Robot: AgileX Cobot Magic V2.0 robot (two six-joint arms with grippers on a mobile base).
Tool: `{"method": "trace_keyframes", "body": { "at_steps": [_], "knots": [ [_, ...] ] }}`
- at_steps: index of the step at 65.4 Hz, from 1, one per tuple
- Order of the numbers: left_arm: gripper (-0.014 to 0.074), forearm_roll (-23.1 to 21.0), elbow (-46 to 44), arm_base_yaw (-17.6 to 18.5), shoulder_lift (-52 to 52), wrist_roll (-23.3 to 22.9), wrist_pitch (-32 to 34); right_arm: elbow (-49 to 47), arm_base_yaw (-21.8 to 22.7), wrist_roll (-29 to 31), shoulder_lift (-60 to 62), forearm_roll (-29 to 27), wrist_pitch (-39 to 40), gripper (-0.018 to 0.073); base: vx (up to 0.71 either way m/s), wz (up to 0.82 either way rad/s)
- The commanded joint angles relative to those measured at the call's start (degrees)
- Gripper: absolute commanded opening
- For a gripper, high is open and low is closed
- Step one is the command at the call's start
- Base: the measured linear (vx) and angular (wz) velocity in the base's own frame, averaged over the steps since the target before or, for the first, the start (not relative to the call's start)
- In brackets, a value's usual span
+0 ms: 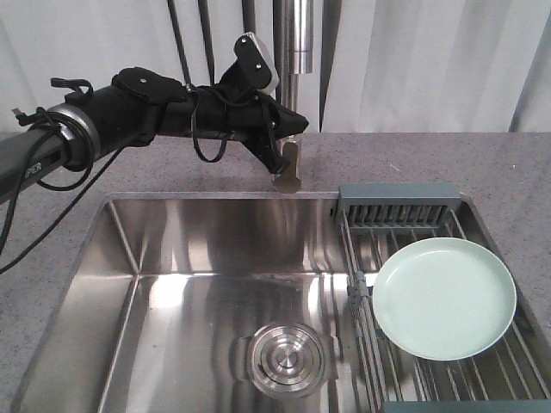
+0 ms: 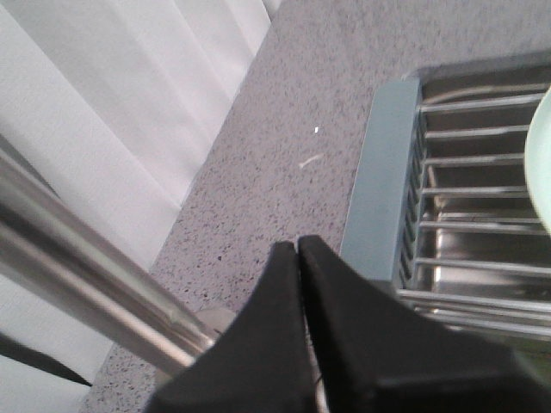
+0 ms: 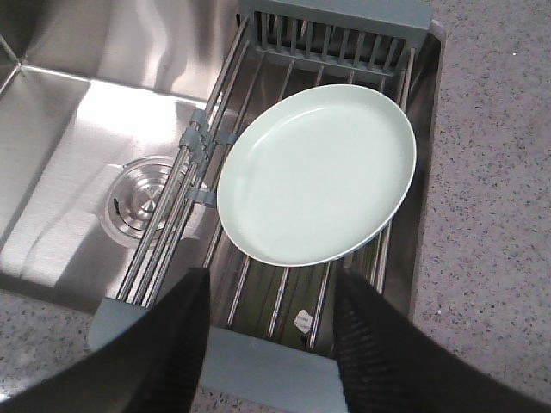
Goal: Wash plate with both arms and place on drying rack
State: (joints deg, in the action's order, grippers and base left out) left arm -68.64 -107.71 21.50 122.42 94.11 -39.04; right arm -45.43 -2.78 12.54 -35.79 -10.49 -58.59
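Pale mint-green round plate (image 3: 316, 176) lies on metal-rod drying rack (image 3: 258, 353). Right gripper (image 3: 269, 331) spread open at six o'clock; left gripper (image 2: 299, 249) pinched closed, empty. Judged: left arm drawing back from the faucet comes next.

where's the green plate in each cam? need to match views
Front view: plate lower right, lying on the drying rack rods.
Left wrist view: only a pale sliver of the plate at the right edge.
Right wrist view: plate centre, beyond the open right gripper.
Shared landmark: the rack's grey-blue slotted end, in all three views.
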Motion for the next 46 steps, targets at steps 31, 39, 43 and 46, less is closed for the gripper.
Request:
{"method": "trace_keyframes", "body": {
  "at_steps": [31,39,43,46],
  "knots": [
    [-0.0006,49.3,2.97,-0.07,-19.25,-72.06,-2.84,-1.34,0.15,-0.1,-0.14,-0.47,3.21,0.034,0.0,0.0],
    [-0.0006,56.87,13.13,-0.07,-25.61,-77.39,0.58,-1.34,0.15,-0.1,-0.14,-0.47,3.21,0.034,0.0,0.0],
    [-0.0006,58.81,18.02,-0.07,-29.29,-79.8,2.94,-1.34,0.15,-0.1,-0.14,-0.47,3.21,0.034,0.0,0.0],
    [-0.0006,59.64,21.55,-0.07,-31.42,-81.38,4.52,-1.34,0.15,-0.1,-0.14,-0.47,3.21,0.034,0.0,0.0]
  ]
}}
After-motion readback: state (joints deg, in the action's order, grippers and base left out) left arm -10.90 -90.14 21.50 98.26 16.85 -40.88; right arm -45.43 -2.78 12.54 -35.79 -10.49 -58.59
